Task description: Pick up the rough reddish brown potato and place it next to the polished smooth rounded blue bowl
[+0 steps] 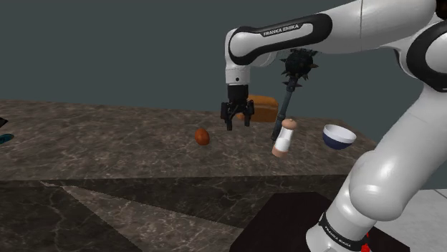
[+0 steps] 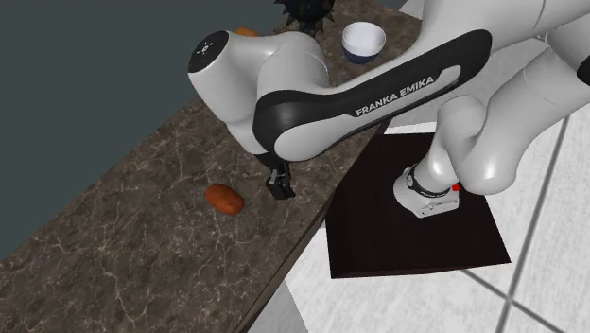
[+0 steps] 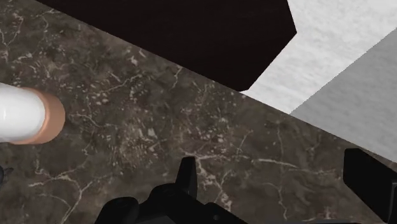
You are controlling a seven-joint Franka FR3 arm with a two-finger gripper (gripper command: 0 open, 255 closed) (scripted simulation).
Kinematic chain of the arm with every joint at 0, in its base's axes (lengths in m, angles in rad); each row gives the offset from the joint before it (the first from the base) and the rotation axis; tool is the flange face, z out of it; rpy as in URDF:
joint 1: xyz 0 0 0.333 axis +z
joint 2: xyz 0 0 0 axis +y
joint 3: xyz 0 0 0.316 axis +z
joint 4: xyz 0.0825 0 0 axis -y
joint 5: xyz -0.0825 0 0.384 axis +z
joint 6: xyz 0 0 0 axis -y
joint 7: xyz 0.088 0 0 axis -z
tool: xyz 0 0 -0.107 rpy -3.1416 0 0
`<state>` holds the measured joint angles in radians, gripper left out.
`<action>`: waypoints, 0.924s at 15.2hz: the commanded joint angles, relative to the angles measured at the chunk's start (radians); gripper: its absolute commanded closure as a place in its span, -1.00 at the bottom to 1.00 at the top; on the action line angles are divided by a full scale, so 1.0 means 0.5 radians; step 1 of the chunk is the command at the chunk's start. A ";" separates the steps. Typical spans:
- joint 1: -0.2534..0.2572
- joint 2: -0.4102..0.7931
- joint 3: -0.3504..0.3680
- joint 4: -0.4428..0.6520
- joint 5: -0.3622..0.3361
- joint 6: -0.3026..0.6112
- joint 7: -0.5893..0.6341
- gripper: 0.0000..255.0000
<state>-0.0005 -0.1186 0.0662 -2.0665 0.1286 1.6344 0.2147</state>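
Note:
The reddish brown potato (image 1: 203,136) (image 2: 224,199) lies on the dark marble counter (image 1: 107,136). My gripper (image 1: 238,124) (image 2: 280,189) (image 3: 277,184) hangs open just above the counter, a short way to the shoulder view's right of the potato and not touching it. In the wrist view the two fingers (image 3: 186,178) stand wide apart over bare marble with nothing between them. The blue bowl (image 1: 338,136) (image 2: 364,40), white inside, stands upright farther to the shoulder view's right, near the counter's end.
A white bottle with tan ends (image 1: 285,138) (image 3: 25,116) and a black spiked mace (image 1: 299,66) stand between gripper and bowl. An orange loaf (image 1: 262,107) lies behind the gripper. The counter's edge (image 2: 312,222) drops to the tiled floor by the black stand (image 2: 416,227).

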 commanded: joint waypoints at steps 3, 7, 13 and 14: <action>-0.004 0.352 0.003 0.277 0.021 0.041 0.133 -1.00; -0.006 0.696 -0.008 0.602 0.042 0.026 0.255 -1.00; -0.014 1.239 -0.037 1.201 0.079 -0.078 0.427 -1.00; -0.017 1.337 -0.042 1.320 0.086 -0.108 0.456 -1.00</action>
<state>-0.0061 0.4998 0.0489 -1.4595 0.1681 1.5883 0.4304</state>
